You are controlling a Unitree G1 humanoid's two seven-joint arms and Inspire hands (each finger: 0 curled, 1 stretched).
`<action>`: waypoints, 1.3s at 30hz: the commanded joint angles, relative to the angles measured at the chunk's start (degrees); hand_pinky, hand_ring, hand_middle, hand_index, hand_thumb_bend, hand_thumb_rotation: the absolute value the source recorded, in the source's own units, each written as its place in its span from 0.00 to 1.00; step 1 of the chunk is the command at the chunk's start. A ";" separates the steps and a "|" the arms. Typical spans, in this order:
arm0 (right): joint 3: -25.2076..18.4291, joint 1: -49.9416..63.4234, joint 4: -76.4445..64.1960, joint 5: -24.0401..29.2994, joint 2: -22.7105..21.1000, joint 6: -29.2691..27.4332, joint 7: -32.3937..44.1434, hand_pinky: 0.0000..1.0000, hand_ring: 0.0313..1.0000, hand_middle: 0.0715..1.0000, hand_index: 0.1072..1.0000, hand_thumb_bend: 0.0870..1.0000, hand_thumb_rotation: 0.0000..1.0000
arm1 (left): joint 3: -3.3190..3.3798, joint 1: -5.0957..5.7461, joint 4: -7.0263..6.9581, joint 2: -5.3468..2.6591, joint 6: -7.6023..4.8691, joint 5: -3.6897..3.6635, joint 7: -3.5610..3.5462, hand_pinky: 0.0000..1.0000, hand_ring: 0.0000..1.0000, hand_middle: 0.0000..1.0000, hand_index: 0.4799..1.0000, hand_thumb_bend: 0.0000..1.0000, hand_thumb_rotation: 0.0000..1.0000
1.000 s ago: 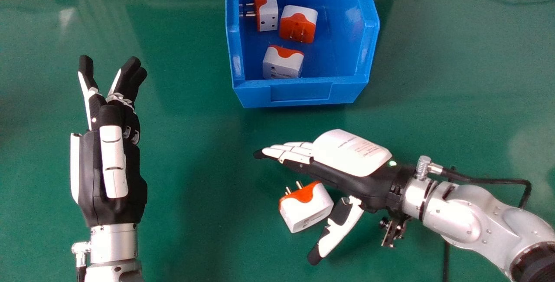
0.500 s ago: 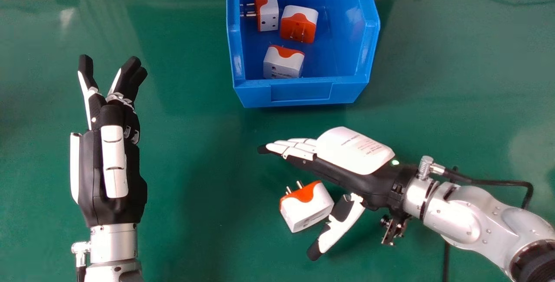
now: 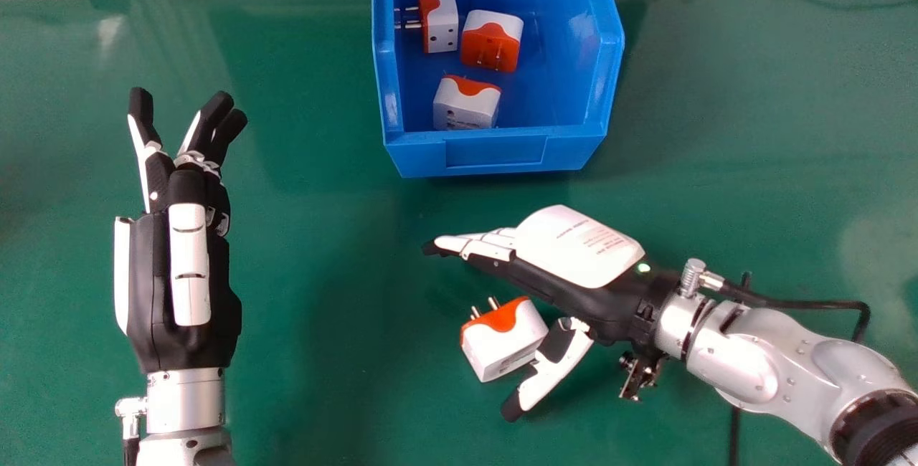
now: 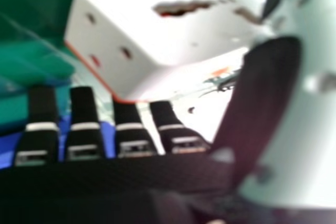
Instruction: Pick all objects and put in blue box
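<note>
A chunky white plug adapter with an orange pin face [image 3: 504, 343] lies on the green table [image 3: 308, 251], just below the centre of the head view, its metal pins angled toward the upper left of the frame. The right robot hand [image 3: 582, 247] comes in from the right edge and spans it: straight fingers extend above the adapter in the frame, the thumb stands apart beside its lower right side, and nothing is clamped between them. Whether the thumb touches the casing I cannot tell; the right hand view shows the adapter close up, between thumb and fingers. Farther up, at the top centre, sits an open blue plastic box [image 3: 495, 152] with three matching adapters inside: one at its left wall [image 3: 439, 21], one beside that with its orange face showing [image 3: 492, 41], and one near the front lip [image 3: 466, 103]. The left robot hand [image 3: 188, 294] is at the left of the frame, well apart from the adapter, fingers extended and holding nothing. The step in hand looks like lining up the grasp on what may be the last loose piece. Next, the thumb and fingers need to close firmly on the casing, then lift it over the front lip and release it inside.
</note>
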 commanded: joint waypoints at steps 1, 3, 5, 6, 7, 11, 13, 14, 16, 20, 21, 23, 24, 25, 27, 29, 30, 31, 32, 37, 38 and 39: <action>0.91 -0.36 0.81 -1.78 -0.46 2.07 -0.71 0.70 0.80 0.85 0.89 1.00 0.33 | -0.09 -0.29 -1.29 0.56 -0.59 -0.22 -0.52 1.00 0.90 0.90 0.69 0.50 0.83; 2.03 -0.38 0.62 -3.24 -0.48 2.82 -2.11 0.70 0.80 0.85 0.89 1.00 0.33 | -0.17 -0.11 -1.69 0.37 -0.56 -0.25 -0.57 1.00 0.90 0.90 0.69 0.50 0.83; 2.80 -0.50 0.79 -4.14 -0.41 3.37 -3.03 0.69 0.80 0.85 0.90 1.00 0.33 | -0.24 0.03 -1.92 0.25 -0.56 -0.28 -0.59 1.00 0.90 0.90 0.69 0.49 0.83; 3.40 -0.61 0.66 -4.84 -0.24 4.16 -3.27 0.69 0.80 0.85 0.90 1.00 0.33 | -0.23 0.05 -1.85 0.23 -0.52 -0.36 -0.68 1.00 0.90 0.90 0.69 0.49 0.83; 4.03 -0.73 0.46 -5.58 -0.05 5.10 -3.47 0.69 0.80 0.85 0.90 1.00 0.33 | -0.20 0.06 -1.76 0.22 -0.46 -0.47 -0.78 1.00 0.89 0.90 0.56 0.49 0.68; 5.69 -0.86 0.22 -7.08 0.55 7.02 -4.60 0.68 0.80 0.86 0.90 1.00 0.33 | -0.15 0.17 -1.56 0.14 -0.46 -0.60 -0.89 1.00 0.87 0.88 0.30 0.49 0.40; 6.53 -0.97 0.39 -7.38 0.88 7.74 -5.45 0.68 0.80 0.86 0.90 1.00 0.31 | -0.13 0.22 -1.64 0.14 -0.39 -0.61 -0.84 1.00 0.87 0.88 0.20 0.49 0.29; 6.85 -1.02 0.45 -7.43 0.93 7.95 -5.83 0.67 0.80 0.86 0.90 1.00 0.29 | -0.13 0.24 -1.69 0.14 -0.37 -0.62 -0.82 1.00 0.86 0.88 0.16 0.49 0.25; 7.26 -1.00 0.26 -7.60 0.82 8.01 -6.79 0.67 0.79 0.85 0.89 1.00 0.27 | -0.15 0.33 -1.88 0.14 -0.40 -0.54 -0.68 1.00 0.86 0.88 0.13 0.48 0.22; 7.16 -1.13 0.15 -6.77 0.67 7.19 -8.18 0.62 0.76 0.82 0.85 1.00 0.20 | -0.14 0.35 -1.91 0.12 -0.39 -0.56 -0.67 1.00 0.86 0.87 0.09 0.48 0.18; 7.01 -1.22 0.33 -6.34 0.70 6.63 -8.48 0.62 0.76 0.82 0.85 1.00 0.20 | -0.10 0.30 -1.74 0.13 -0.41 -0.57 -0.68 1.00 0.86 0.87 0.09 0.48 0.18; 6.77 -1.48 1.00 -5.65 0.76 5.31 -9.26 0.59 0.72 0.78 0.80 0.98 0.16 | -0.05 0.18 -1.40 0.09 -0.48 -0.55 -0.69 1.00 0.86 0.87 0.08 0.48 0.16; 6.72 -1.63 1.42 -5.43 0.75 4.58 -9.93 0.57 0.68 0.73 0.75 0.95 0.13 | -0.07 0.19 -1.40 0.03 -0.53 -0.50 -0.63 1.00 0.86 0.87 0.07 0.48 0.15; 6.67 -1.84 1.96 -5.19 0.70 3.60 -10.87 0.57 0.68 0.73 0.75 0.95 0.13 | -0.11 0.16 -1.42 -0.03 -0.55 -0.43 -0.55 1.00 0.86 0.87 0.07 0.48 0.15; 6.68 -2.27 2.96 -5.18 0.66 2.10 -12.99 0.55 0.64 0.67 0.69 0.86 0.10 | -0.16 0.13 -1.51 -0.09 -0.53 -0.36 -0.45 1.00 0.86 0.87 0.06 0.48 0.14; 6.79 -2.65 3.82 -5.53 0.70 1.25 -15.01 0.51 0.58 0.63 0.64 0.78 0.08 | -0.12 0.09 -1.41 -0.03 -0.47 -0.39 -0.49 1.00 0.86 0.87 0.05 0.48 0.13; 6.86 -2.83 4.23 -5.71 0.73 1.00 -16.02 0.51 0.58 0.63 0.64 0.78 0.08 | -0.09 0.07 -1.33 0.01 -0.44 -0.40 -0.52 1.00 0.86 0.87 0.05 0.48 0.13; 6.95 -2.98 4.58 -6.00 0.77 0.95 -16.99 0.48 0.54 0.60 0.61 0.72 0.06 | -0.07 0.05 -1.26 0.04 -0.40 -0.40 -0.53 1.00 0.86 0.87 0.05 0.48 0.12; 7.13 -3.13 4.84 -6.47 0.81 1.14 -18.07 0.48 0.54 0.60 0.61 0.72 0.06 | -0.06 0.08 -1.27 0.06 -0.37 -0.39 -0.51 1.00 0.86 0.87 0.05 0.48 0.12; 7.51 -3.29 5.24 -7.86 1.06 2.01 -21.00 0.42 0.46 0.53 0.53 0.60 0.03 | -0.07 0.26 -1.50 0.09 -0.22 -0.45 -0.52 1.00 0.85 0.87 0.03 0.48 0.11; 7.58 -3.28 5.23 -8.05 1.09 2.14 -21.40 0.42 0.46 0.53 0.53 0.60 0.03 | -0.09 0.30 -1.59 0.07 -0.21 -0.44 -0.51 1.00 0.85 0.87 0.03 0.48 0.11; 7.65 -3.29 5.26 -8.16 1.12 2.24 -21.63 0.40 0.44 0.52 0.52 0.57 0.03 | -0.08 0.32 -1.59 0.09 -0.25 -0.41 -0.48 1.00 0.85 0.87 0.03 0.48 0.11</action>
